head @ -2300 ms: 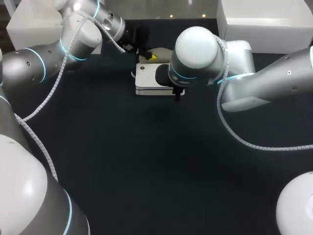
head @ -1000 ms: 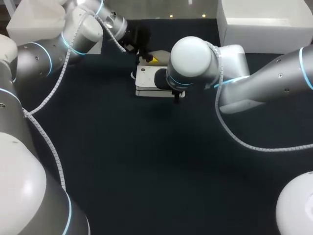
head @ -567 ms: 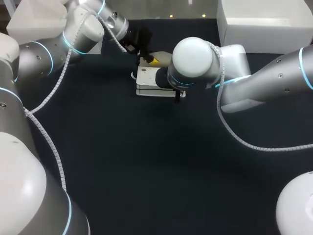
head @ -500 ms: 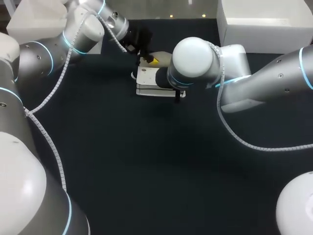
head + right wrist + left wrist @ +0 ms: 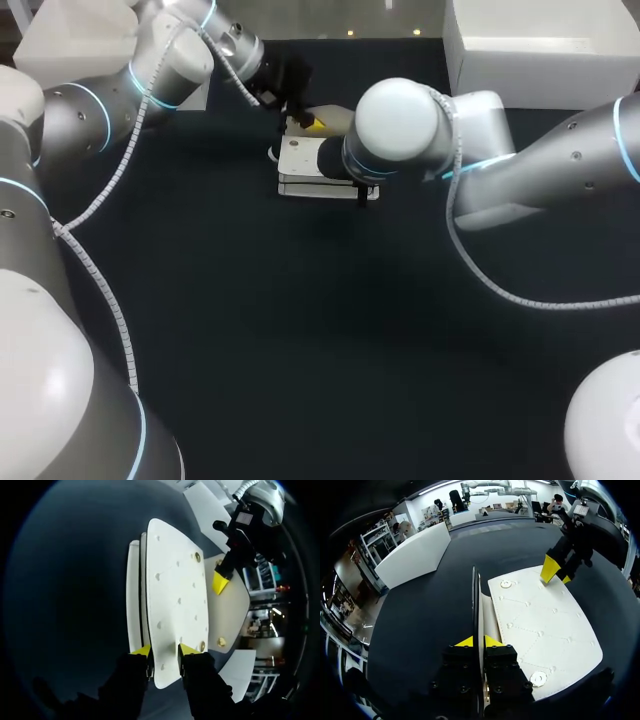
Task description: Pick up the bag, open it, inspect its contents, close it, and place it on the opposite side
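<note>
Opening | left end effector (image 5: 477,641) pinching flap (image 5: 475,600) of flat white quilted bag (image 5: 545,625) | right end effector (image 5: 164,651): cannot tell | you lift flap next

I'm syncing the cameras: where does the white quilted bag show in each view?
Head view: flat white quilted bag, far middle of the dark table, partly under the right arm.
Left wrist view: bag beside the left pincer, which grips its thin edge.
Right wrist view: bag directly ahead of the right pincer.
Shared landmark: the left pincer's yellow tip.
</note>
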You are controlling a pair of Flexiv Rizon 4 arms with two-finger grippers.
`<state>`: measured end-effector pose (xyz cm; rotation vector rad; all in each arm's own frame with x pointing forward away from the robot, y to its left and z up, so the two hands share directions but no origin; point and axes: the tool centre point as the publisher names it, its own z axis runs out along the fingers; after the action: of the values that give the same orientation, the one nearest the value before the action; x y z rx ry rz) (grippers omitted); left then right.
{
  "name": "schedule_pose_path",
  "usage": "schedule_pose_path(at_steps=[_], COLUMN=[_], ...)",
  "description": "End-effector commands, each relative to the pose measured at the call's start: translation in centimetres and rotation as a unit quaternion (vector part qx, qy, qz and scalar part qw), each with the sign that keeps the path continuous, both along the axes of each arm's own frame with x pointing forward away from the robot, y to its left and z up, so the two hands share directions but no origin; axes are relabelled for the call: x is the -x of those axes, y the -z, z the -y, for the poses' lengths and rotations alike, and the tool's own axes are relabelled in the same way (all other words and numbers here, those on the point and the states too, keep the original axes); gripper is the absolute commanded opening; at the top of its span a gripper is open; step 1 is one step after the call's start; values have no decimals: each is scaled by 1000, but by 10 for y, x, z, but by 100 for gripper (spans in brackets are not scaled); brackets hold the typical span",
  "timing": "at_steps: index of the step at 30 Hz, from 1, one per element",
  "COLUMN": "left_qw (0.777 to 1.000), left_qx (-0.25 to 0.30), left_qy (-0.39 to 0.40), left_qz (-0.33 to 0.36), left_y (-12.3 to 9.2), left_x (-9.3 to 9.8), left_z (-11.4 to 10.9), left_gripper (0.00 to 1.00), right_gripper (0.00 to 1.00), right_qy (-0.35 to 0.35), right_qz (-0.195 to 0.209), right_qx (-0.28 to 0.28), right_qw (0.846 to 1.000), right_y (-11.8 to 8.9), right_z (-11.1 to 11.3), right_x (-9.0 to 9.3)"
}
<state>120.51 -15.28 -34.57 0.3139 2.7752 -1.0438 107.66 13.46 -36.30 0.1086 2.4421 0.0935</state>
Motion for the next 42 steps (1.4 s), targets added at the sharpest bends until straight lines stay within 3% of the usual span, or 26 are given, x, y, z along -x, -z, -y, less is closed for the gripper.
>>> schedule_pose_path(at_steps=[1, 3, 6, 8, 14, 29, 42], left_qw=[1000, 1000, 1000, 1000, 1000, 991, 983], left_qx=[1, 1, 1, 1, 9, 8, 33], left_qy=[4, 3, 3, 3, 4, -7, -18], left_qz=[-4, -5, -6, -6, 2, 135, 178], left_y=[6, 6, 7, 7, 7, 6, -8], left_x=[-6, -6, -7, -7, -5, 37, 50], left_z=[1, 1, 1, 1, 0, -1, -4], left_gripper=[0, 0, 0, 0, 0, 0, 0], right_gripper=[25, 19, 2, 0, 0, 0, 0], right_qy=[-1, -1, -1, -1, -3, -3, -3], right_qz=[7, 7, 8, 9, 12, 5, 5], right_qx=[-5, -4, -5, -6, -10, -17, -17], right_qw=[1000, 1000, 1000, 1000, 1000, 1000, 1000], right_y=[1, 1, 0, 0, -1, -1, -1], right_z=[2, 2, 2, 2, 1, -1, -1], right_x=[2, 2, 3, 3, 4, 3, 3])
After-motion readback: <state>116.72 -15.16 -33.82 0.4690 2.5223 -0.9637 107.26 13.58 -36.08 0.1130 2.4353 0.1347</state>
